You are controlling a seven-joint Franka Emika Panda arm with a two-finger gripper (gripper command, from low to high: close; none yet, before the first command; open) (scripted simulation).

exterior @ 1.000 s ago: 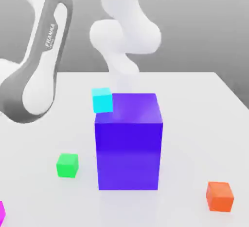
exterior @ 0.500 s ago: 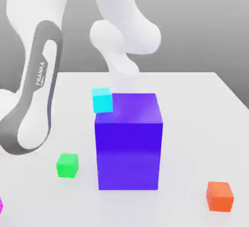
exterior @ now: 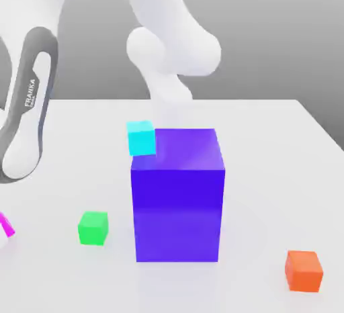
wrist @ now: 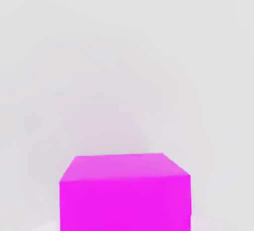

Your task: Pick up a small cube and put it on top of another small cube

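On the white table [exterior: 269, 144], beside the big blue-violet block [exterior: 177, 194], the green cube [exterior: 93, 228] waits bare; my gripper is clenched on the magenta cube [wrist: 125, 193] at the exterior view's left edge. Carrying and stacking remain.

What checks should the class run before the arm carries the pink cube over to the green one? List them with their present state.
1. Gripper shut: ok.
2. Pink cube sits close under the hand camera: ok.
3. Pink cube truly held: cannot tell.
4. Green cube has nothing on top: ok.
5. Big blue block stands apart from the green cube, on the exterior view's right: ok.
6. Orange cube and cyan cube lie away from the green cube: ok.
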